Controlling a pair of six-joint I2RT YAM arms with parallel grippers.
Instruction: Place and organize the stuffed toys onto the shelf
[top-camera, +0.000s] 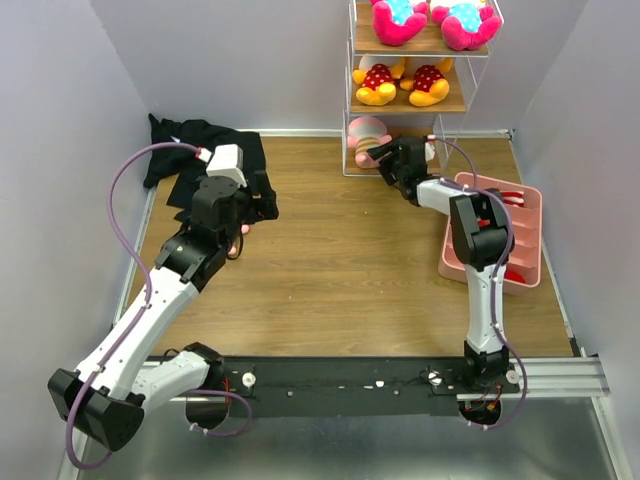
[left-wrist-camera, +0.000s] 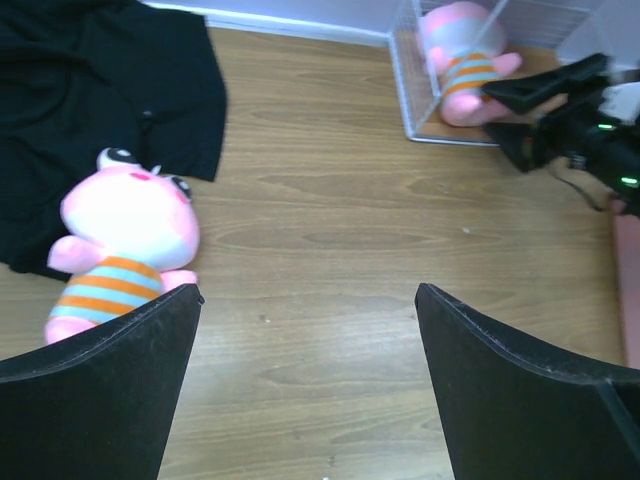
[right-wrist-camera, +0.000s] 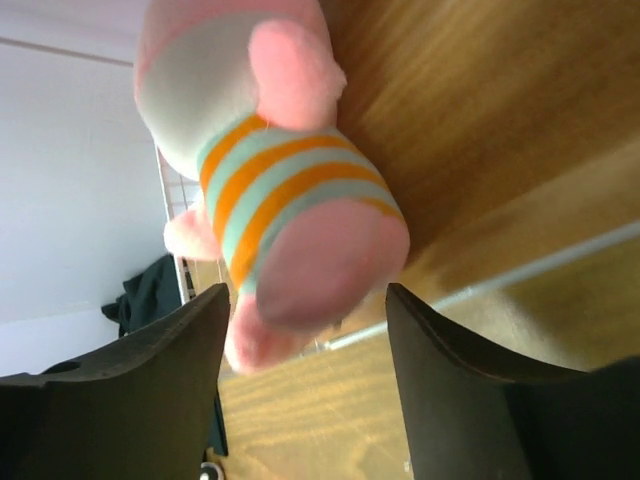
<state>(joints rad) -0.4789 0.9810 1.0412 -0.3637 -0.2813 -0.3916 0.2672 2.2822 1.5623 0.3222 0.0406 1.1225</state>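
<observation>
The shelf (top-camera: 352, 95) stands at the back. Two light-blue-and-magenta toys (top-camera: 398, 20) are on its top board and two yellow toys (top-camera: 378, 82) on the middle board. A pale pink striped toy (top-camera: 366, 138) lies on the bottom board. My right gripper (top-camera: 392, 160) is open right at it; in the right wrist view the toy's foot (right-wrist-camera: 300, 260) sits just ahead of the open gripper (right-wrist-camera: 308, 305), not clamped. The second pink striped toy (left-wrist-camera: 125, 245) lies at the edge of the black cloth (left-wrist-camera: 100, 90). My left gripper (left-wrist-camera: 308, 300) is open and empty, to its right.
A pink compartment tray (top-camera: 527, 240) lies at the right, beside the right arm. The black cloth (top-camera: 200, 150) is spread at the back left. Walls close in the left, right and back. The shelf's wire frame (right-wrist-camera: 530, 270) runs close to my right fingers.
</observation>
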